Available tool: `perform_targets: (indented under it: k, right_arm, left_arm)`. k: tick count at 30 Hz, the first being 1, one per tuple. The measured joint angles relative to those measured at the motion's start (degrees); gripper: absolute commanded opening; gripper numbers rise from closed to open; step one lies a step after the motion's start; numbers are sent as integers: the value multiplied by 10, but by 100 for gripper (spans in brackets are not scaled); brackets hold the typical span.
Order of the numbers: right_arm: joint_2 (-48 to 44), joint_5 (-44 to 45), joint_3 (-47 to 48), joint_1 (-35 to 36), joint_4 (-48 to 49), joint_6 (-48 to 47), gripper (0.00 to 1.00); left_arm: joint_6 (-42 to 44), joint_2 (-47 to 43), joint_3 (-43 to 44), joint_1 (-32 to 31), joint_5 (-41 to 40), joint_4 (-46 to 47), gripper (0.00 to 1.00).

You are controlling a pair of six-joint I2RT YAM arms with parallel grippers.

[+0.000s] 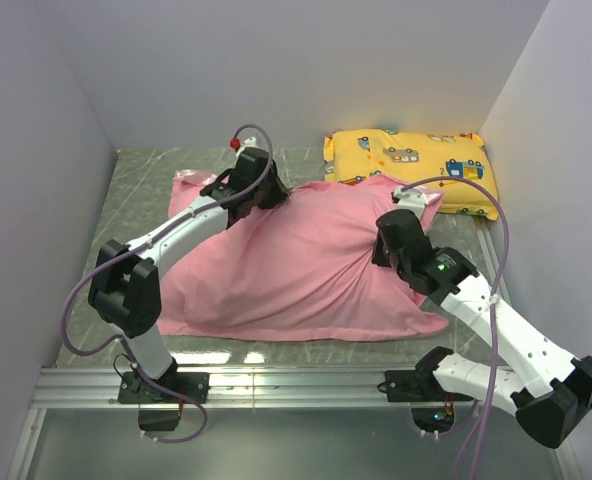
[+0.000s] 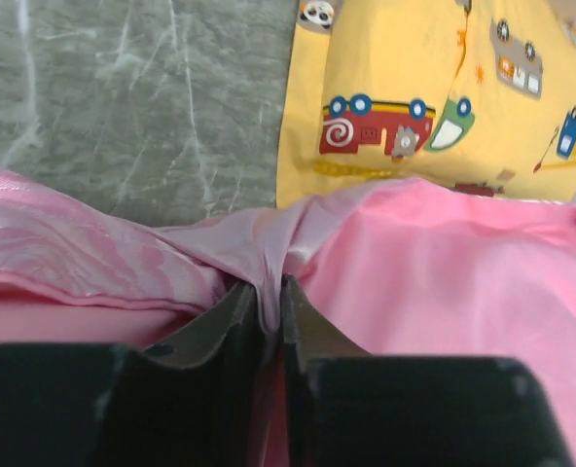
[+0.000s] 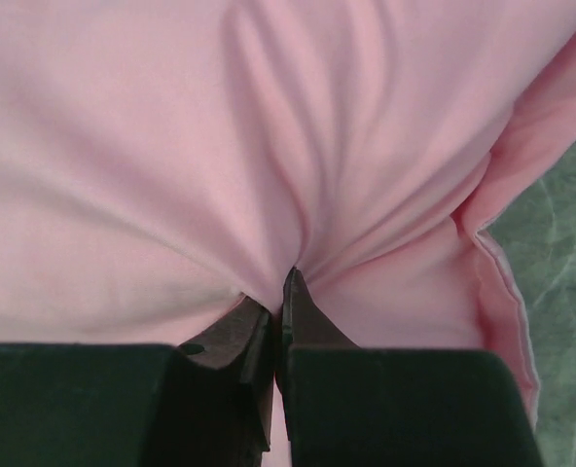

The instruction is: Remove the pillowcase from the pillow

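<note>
I see the pink pillowcase lying plump on the counter, its far edge against the yellow vehicle-print pillow. My left pincer clamps a fold at that far edge. My right pincer pinches fabric near the right end, probably cloth only.

pillowcase mid-worktop | second pillow behind it, right, touching | left end effector on its far edge | right end effector on its right part
</note>
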Motion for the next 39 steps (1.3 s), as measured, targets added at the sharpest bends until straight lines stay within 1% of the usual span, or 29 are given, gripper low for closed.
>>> perform_targets:
  k: [3,4,5,6,7,8,9,10,11,12,15,17,20,24,27,29,32,37,39]
  right_arm:
    - [3,3,-29,-10,1,-1,5]
    - [5,-1,-39,-17,1,-1,6]
    - [7,-5,-46,-26,4,-1,9]
    - [10,-10,-49,-38,9,-1,16]
    - [13,-15,-49,-50,16,-1,21]
    - [14,-19,-49,-59,24,-2,28]
    - [15,-20,-48,-64,30,-4,46]
    - [15,-22,-47,-67,33,-2,53]
    - [16,-23,-42,-70,33,-5,58]
    - [16,-25,-38,-70,34,-9,66]
    - [13,-33,-21,-69,33,-14,75]
    - [6,-32,-5,-61,27,-17,79]
    - [-2,-27,32,-28,16,-19,80]
    - [30,0,125,74,10,-22,81]
    - [97,14,203,143,18,-26,81]
    - [161,26,256,184,21,-28,82]
    - [268,37,336,234,21,-35,87]
    - [438,42,471,282,13,-48,87]
    - [487,42,504,289,11,-52,83]
  left_arm:
    - [26,13,36,-2,18,-23,41]
    - [34,14,45,-2,23,-28,52]
    - [43,13,54,0,29,-31,58]
    - [50,12,64,0,31,-33,63]
    - [58,10,75,-1,31,-37,71]
    - [64,7,82,-2,31,-41,74]
    - [72,0,89,-2,30,-46,76]
    - [78,-11,94,-2,27,-54,80]
    - [87,-26,97,-2,23,-64,81]
    - [91,-43,98,-1,17,-72,81]
    - [103,-109,97,5,-14,-103,80]
    - [104,-165,83,14,-47,-115,80]
    - [104,-267,15,39,-94,-129,82]
    - [99,-390,-110,97,-133,-155,84]
    - [93,-443,-205,154,-134,-165,83]
    - [88,-454,-251,183,-126,-170,83]
    - [86,-453,-308,228,-90,-171,82]
    - [84,-449,-351,298,-14,-152,78]
    - [83,-445,-361,311,17,-131,76]
